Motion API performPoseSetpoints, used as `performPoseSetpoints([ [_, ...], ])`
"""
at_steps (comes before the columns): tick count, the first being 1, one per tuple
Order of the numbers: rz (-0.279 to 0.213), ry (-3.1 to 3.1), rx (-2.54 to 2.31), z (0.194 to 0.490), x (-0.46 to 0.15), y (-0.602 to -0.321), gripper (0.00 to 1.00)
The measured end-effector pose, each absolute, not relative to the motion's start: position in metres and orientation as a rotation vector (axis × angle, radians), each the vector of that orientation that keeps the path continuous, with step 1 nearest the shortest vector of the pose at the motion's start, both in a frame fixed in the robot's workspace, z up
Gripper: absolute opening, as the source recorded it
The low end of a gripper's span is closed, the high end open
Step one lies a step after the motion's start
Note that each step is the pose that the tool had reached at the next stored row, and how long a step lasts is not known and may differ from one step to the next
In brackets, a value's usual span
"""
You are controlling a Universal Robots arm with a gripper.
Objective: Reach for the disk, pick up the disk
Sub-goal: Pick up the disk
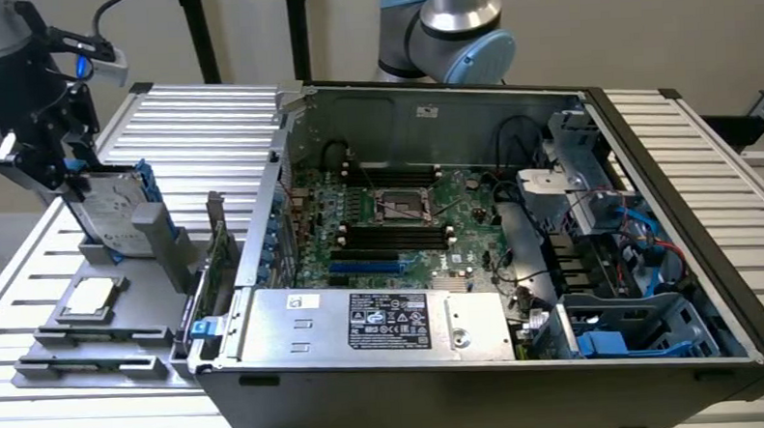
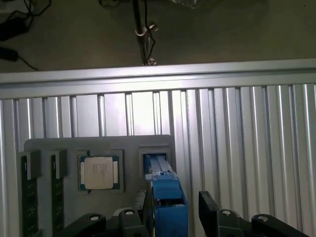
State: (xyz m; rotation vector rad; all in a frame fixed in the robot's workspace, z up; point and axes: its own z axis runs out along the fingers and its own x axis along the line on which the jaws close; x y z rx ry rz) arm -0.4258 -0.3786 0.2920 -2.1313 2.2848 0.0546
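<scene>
Finding: the disk (image 1: 108, 211) stands on edge in a slot of the grey holder (image 1: 104, 334) on the slatted table (image 1: 184, 116), at the exterior view's left, beside the open computer case (image 1: 429, 405). The gripper (image 1: 68, 168) is at the disk's upper end. In the wrist view the gripper (image 2: 173, 210) straddles the blue rail of the disk (image 2: 167, 197). The claw is released: one finger (image 2: 142, 213) sits close against the rail, while the other (image 2: 210, 211) stands apart from it with table showing in the gap. No grasp is made and the disk remains seated in its slot. The chip (image 2: 100, 173) lies flat in the neighbouring pocket of the holder (image 2: 49, 146), just beside the disk.

Risks, as judged: the straddle looks off-centre, so on closing the nearer finger would meet the rail first and push the disk sideways, cocking it in the slot. A cocked disk could bind on lifting and drag the holder with it. The contact surface is plastic rail, not metal, and may flex or slip under a light clench. A dropped disk could strike the chip.
</scene>
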Motion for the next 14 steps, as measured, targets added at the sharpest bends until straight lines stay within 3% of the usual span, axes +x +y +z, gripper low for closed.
performPoseSetpoints([
  [14, 0.055, 2.259, -2.159, 0.2883, -0.4258, -0.3789, 0.54],
])
